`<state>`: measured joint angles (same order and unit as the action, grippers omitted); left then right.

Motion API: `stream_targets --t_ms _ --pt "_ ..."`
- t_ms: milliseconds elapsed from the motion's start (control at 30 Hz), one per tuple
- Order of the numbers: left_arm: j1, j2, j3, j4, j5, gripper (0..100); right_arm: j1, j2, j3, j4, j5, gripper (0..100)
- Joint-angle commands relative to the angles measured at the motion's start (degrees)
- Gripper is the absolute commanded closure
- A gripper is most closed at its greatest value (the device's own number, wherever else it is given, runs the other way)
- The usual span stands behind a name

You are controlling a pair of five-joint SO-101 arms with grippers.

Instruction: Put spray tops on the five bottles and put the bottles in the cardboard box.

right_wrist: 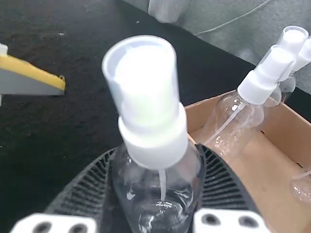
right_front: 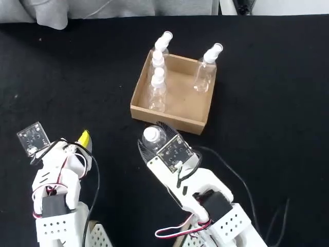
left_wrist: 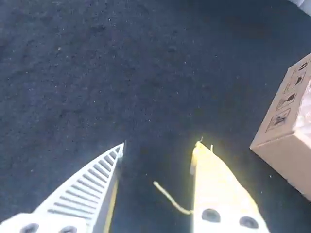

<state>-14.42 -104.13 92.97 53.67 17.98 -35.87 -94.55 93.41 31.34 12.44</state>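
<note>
- The right arm's black ribbed tool (right_front: 154, 140) is pinching a clear plastic bottle with a white spray top (right_wrist: 146, 111). Its fingers (right_wrist: 223, 187) press on both sides of the bottle's body.
- This held bottle stands upright just outside the open brown cardboard box (right_front: 169, 117), beside the wall nearest the arms.
- A row of three clear spray-topped bottles (right_front: 157, 88) stands inside the box, along the wall on the left arm's side.
- A single clear spray-topped bottle (right_front: 205, 72) stands in the box's far corner on the opposite side, apart from the row.
- The left arm's white and yellow tool (left_wrist: 160, 145) is spread with nothing between its fingers. It hangs over the black cloth-covered bench (right_front: 267, 103), apart from the box on the side where the row stands.
</note>
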Motion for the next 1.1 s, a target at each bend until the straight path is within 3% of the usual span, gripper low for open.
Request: stream_targets --t_ms 0,400,533,700,1067 --pt "0.0 -0.5 -0.7 -1.5 -0.6 79 0.1 -0.8 -1.3 -0.5 -0.5 86.4" --pt "0.1 -0.5 -0.5 -1.5 -0.6 79 6.5 -0.8 -4.6 0.5 -0.5 86.4" --pt "0.2 -0.5 0.6 -2.5 -0.7 79 6.7 -0.8 -7.2 4.0 -0.5 86.4" --pt "0.0 -0.4 4.5 -10.5 -0.7 79 6.7 -0.8 -10.6 8.8 -0.5 86.4" --pt "0.0 -0.4 4.4 -10.5 -0.7 79 6.7 -0.8 -15.3 13.7 -0.6 86.4"
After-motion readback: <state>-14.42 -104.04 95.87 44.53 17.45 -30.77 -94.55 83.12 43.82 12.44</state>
